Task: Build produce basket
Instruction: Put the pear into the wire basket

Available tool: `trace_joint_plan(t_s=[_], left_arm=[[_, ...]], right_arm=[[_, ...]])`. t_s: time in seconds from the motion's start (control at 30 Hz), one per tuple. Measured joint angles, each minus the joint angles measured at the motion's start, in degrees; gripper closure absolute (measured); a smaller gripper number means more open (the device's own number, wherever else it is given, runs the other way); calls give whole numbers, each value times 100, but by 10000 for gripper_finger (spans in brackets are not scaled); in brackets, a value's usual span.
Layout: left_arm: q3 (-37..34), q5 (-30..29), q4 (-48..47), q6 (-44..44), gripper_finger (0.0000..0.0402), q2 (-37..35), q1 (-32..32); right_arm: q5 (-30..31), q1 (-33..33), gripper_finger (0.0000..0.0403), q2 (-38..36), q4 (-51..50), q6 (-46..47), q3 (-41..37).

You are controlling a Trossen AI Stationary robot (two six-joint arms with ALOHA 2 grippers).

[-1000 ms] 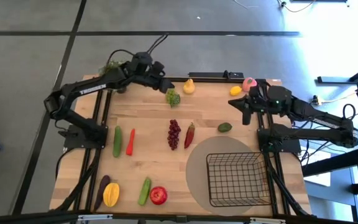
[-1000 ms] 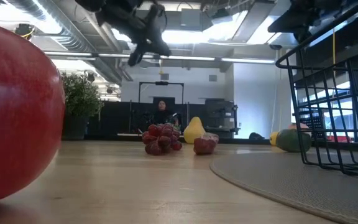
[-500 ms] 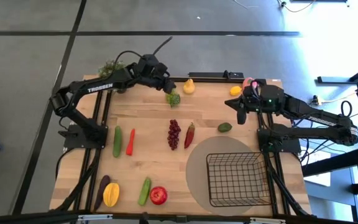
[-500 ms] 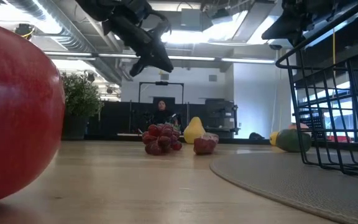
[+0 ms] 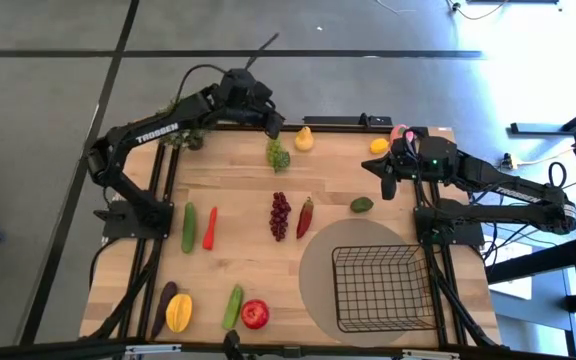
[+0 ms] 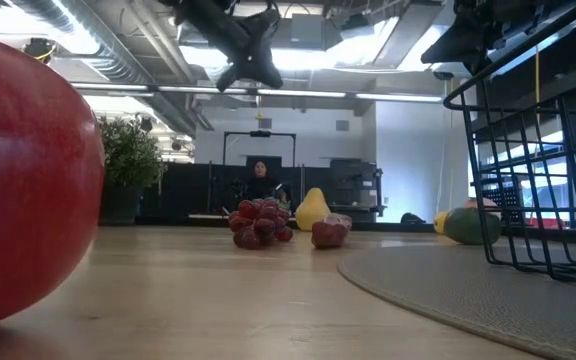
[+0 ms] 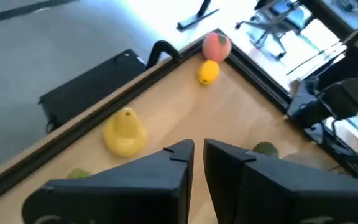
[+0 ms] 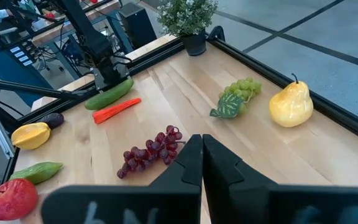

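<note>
Zero produce in the basket point(image 5: 386, 288) at lower right; all fruit lies loose on the table point(image 5: 238, 190). Green grapes point(image 5: 278, 155) sit at upper centre, just below the left gripper point(image 5: 273, 127), its fingers nearly closed, empty. Right gripper point(image 5: 387, 184) upper right, closed, empty, hovering beside the avocado point(image 5: 362, 205).
</note>
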Motion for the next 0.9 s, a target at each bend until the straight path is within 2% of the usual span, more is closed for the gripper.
trace_joint_plan(t_s=[0.2, 0.33, 0.47, 0.6, 0.9], left_arm=[[1360, -70, -1195, 254, 374, 928, -7], [2264, -72, -1782, 298, 374, 1612, -7], [2883, -70, -2085, 296, 374, 2175, -7], [3123, -72, -2127, 295, 374, 2581, -7], [3125, -231, -2115, 255, 374, 3192, 85]], right_arm=[[11, -2, 402, 0, 2, 5, 0], [10, -2, 402, 0, 2, 11, 0], [9, -2, 402, -2, 2, 12, 0], [2, -2, 402, -2, 2, -205, 0], [-4, -2, 402, -2, 2, -413, 0]])
